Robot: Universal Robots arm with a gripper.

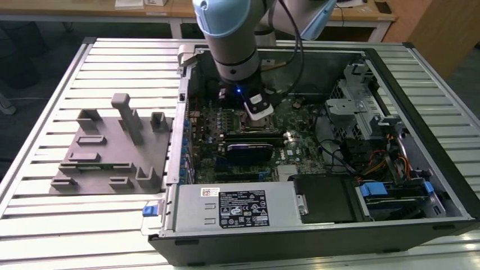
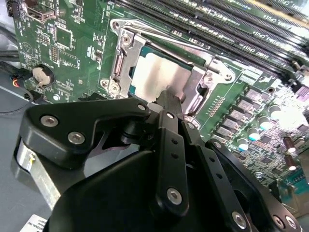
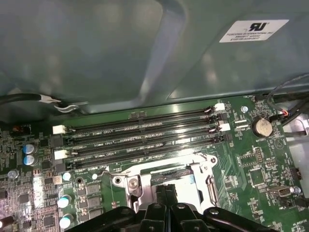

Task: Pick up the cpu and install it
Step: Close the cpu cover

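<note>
From my remote seat I see the pale blue robot arm (image 1: 229, 39) reaching down into the open black computer case (image 1: 450, 185), which lies on the slatted metal worktop (image 1: 45, 112) beside a grey moulded fixture (image 1: 105, 152). The gripper (image 2: 169, 96) hangs right over the green motherboard (image 2: 63, 43). In the second wrist view its black fingers (image 2: 169, 125) are pressed together with no gap that I can make out, their tips down at the near edge of the small flat square cpu with the silvery-white metal top (image 2: 161, 75). The cpu lies flat inside the shiny metal-framed socket (image 2: 118, 63), next to the rows of long black memory slots (image 3: 145, 135). I cannot tell whether the tips rest on the chip or hover just above it, and I see nothing pinched between them. I judge the chip light and rigid but delicate: the smooth lid looks slippery and the hidden underside is easily harmed. I would take it only by two opposite edges, kept level, never forced or slid within the frame.
</note>
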